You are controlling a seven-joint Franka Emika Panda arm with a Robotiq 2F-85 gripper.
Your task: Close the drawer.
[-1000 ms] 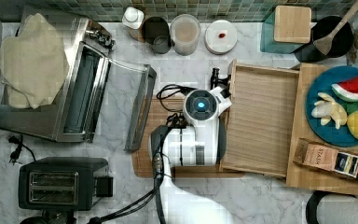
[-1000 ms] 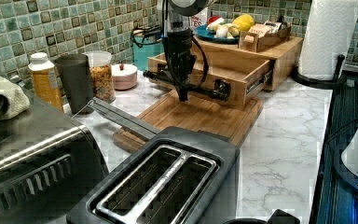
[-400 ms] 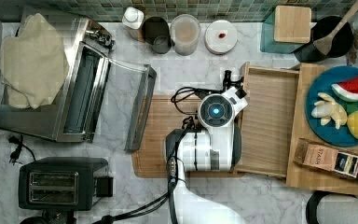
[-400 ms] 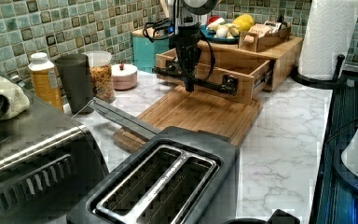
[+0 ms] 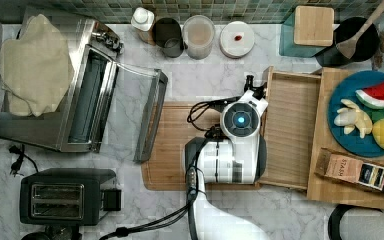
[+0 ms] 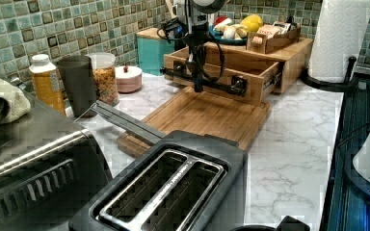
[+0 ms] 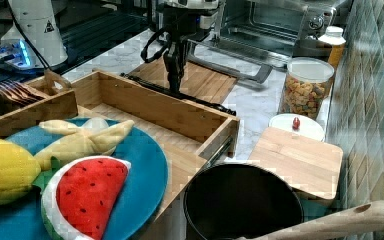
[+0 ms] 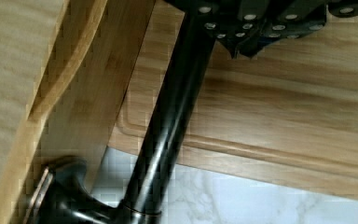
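The drawer (image 5: 290, 131) is a shallow light-wood box, pulled partway out from under the wooden stand that carries the blue plate. Its long black bar handle (image 6: 218, 84) (image 8: 168, 121) runs along the front. My gripper (image 6: 197, 85) (image 7: 174, 82) (image 8: 244, 46) hangs straight down at that handle, shut, on the cutting-board side of the bar and against it. In the top view the white wrist (image 5: 240, 120) covers the gripper and most of the handle. The drawer's front panel (image 8: 79, 93) lies just beyond the bar.
A bamboo cutting board (image 5: 172, 145) lies under the arm. A toaster oven (image 5: 80, 100) with its door folded down stands at the top view's left, above a black toaster (image 5: 62, 195). Jars (image 5: 197, 35) line the tiled wall. A paper towel roll (image 6: 339, 38) stands beside the stand.
The arm has moved toward the top view's right, and the drawer has slid the same way, farther under the stand. More cutting board shows.
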